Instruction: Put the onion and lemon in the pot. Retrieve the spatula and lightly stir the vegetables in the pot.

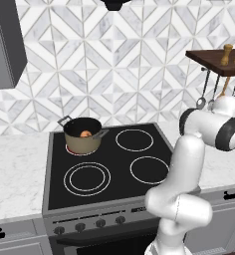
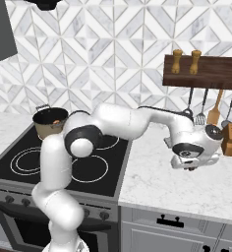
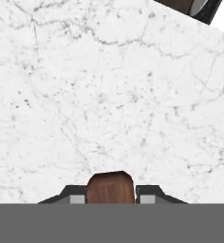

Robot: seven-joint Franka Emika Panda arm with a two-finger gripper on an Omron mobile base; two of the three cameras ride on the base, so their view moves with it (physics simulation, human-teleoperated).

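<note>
Hand view: gripper (image 3: 111, 199) is clamped on a reddish-brown object, above marble counter (image 3: 109, 95). Right base view puts the pot (image 2: 49, 121) well apart at 9 o'clock; left base view shows 1 onion (image 1: 85, 133) inside it.

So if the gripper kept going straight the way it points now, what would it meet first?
The marble counter, most likely. In the hand view the gripper, shut on the reddish-brown object, faces bare white marble. How far off the surface is cannot be judged.
</note>
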